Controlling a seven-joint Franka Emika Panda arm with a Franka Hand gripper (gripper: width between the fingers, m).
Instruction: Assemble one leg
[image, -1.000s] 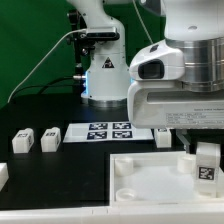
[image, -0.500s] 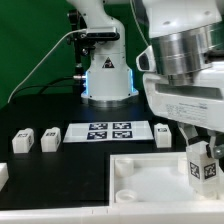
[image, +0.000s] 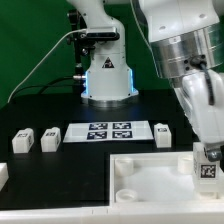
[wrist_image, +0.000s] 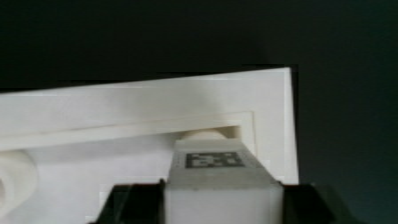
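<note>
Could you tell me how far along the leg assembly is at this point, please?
Done: the leg is grasped, clamped between the fingers of the gripper. In hand: it is held at the corner of the panel on the exterior view's right. Left: seating it there; I cannot tell whether it has gone in.

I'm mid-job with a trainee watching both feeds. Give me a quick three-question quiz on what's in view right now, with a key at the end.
1. True or false: the gripper is shut on a leg.
2. Over which part of the square panel does that leg sit?
A. a corner toward the exterior view's right
B. a corner toward the exterior view's left
C. the middle
3. Fill in: just off the marker board, on the exterior view's right, ___ loose leg shows on the table.

Key: 1 true; 2 A; 3 one.
</note>
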